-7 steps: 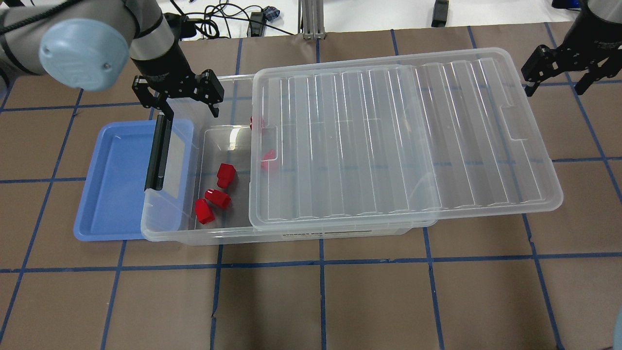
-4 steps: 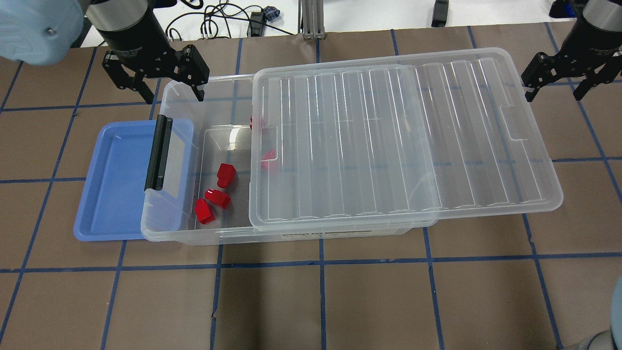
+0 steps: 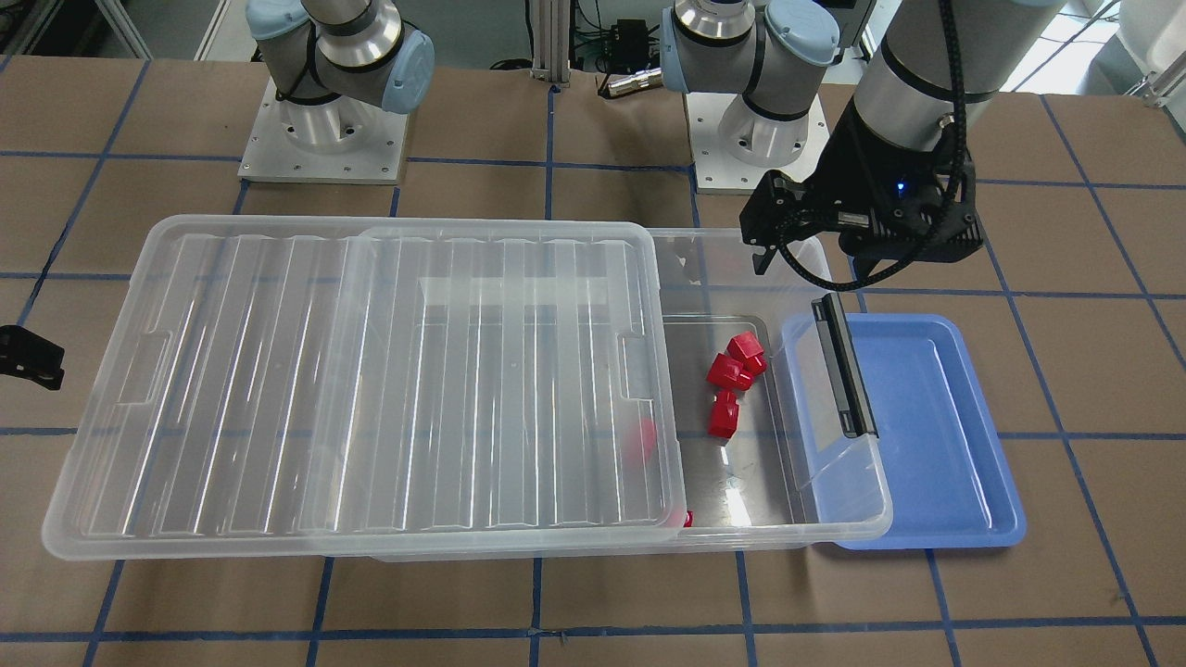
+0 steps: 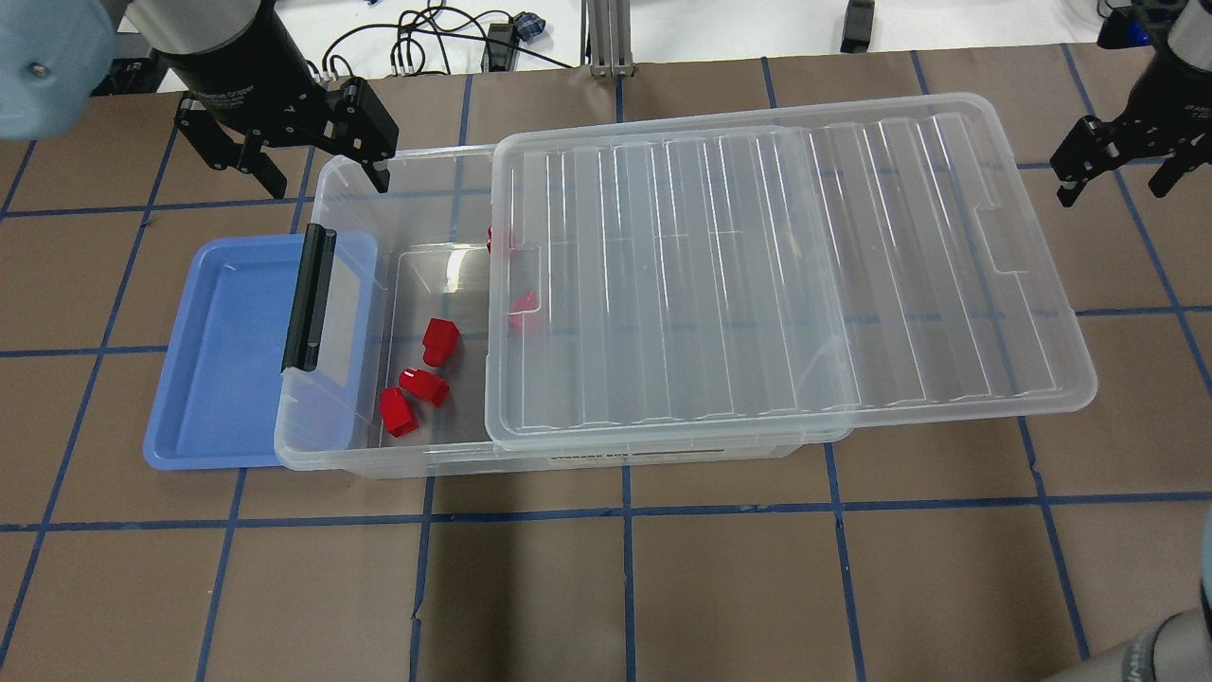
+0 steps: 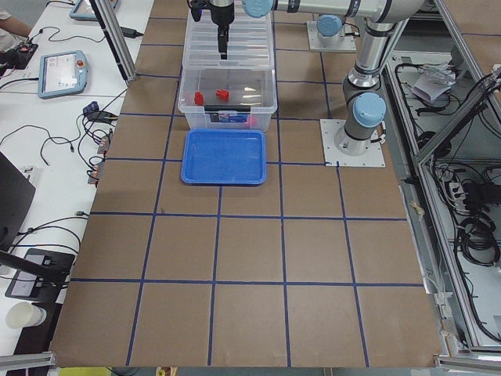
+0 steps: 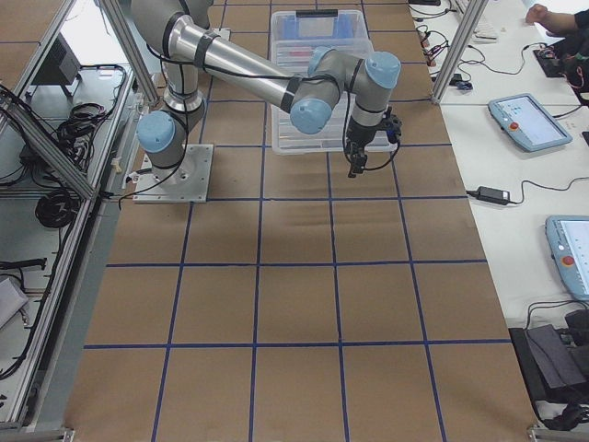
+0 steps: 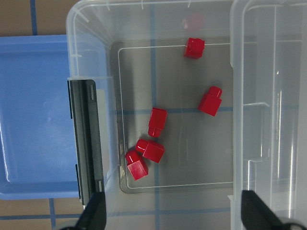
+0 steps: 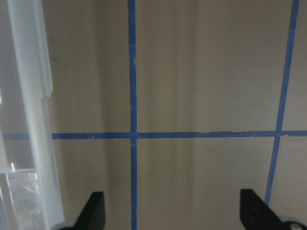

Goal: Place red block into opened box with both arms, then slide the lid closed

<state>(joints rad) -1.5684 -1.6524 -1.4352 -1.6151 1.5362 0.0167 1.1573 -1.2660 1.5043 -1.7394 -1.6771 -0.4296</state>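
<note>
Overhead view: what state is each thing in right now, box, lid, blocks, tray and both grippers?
box: open at the latch end.
lid: lying on the box, slid toward the right gripper, overhanging that end.
red blocks: five, loose on the box floor.
blue tray: flat on the table at the box's latch end.
left gripper: jaws open, holding nothing.
right gripper: jaws open, holding nothing.

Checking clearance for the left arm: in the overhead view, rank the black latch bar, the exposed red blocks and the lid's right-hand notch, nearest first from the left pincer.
1. Black latch bar, directly below the left pincer in view.
2. Exposed red blocks, right of the bar, inside the box.
3. Lid's right-hand notch, far right.
</note>
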